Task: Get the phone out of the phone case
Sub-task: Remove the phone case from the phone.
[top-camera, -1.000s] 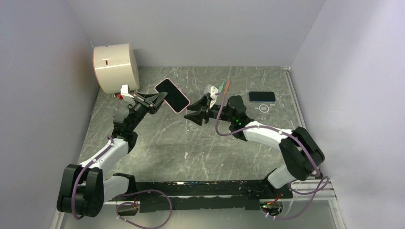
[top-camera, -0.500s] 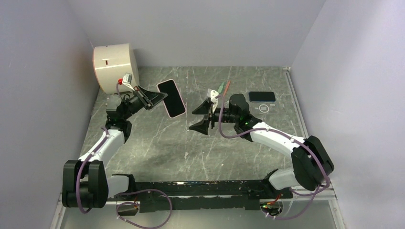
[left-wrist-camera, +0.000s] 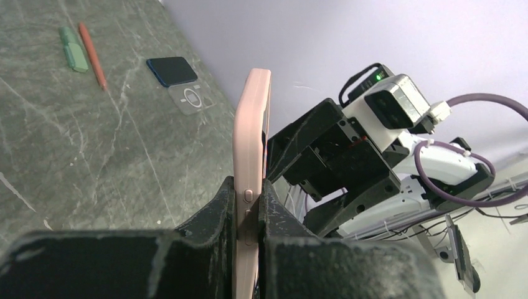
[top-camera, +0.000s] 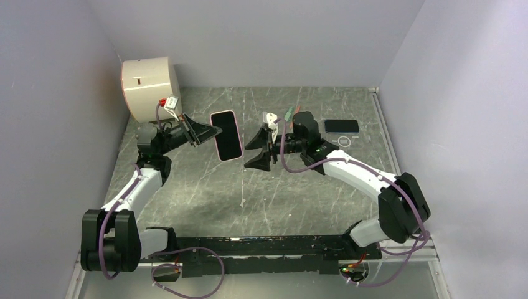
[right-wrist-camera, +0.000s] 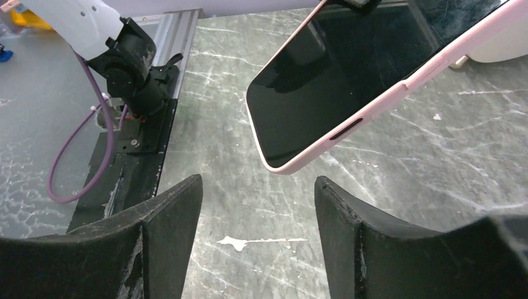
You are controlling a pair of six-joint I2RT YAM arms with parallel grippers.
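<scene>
A phone with a glossy black glass face is seated inside a matte pink phone case with rounded corners. It is held clear of the tabletop, between the two arms. The case is clamped across its thickness at one long edge by the left fingers, black angular wedges pressed flat against either side. In the left wrist view a small raised side button is seen just where they close on it. The case is held with its screen turned mostly upwards.

The right fingers are spread wide apart and nothing is held between them. They are two black tapered blades with a dull, scuffed surface, near the lower corner of the phone but apart from it. A slot-shaped cutout is seen in the pink rim in the right wrist view.

The tabletop is a grey, marble-veined sheet. On it, far right, a second flat dark phone lies beside a clear rectangular piece marked with a ring. A stubby green marker and a thin orange pen lie side by side. A smooth cream-white drum sits at the far left.
</scene>
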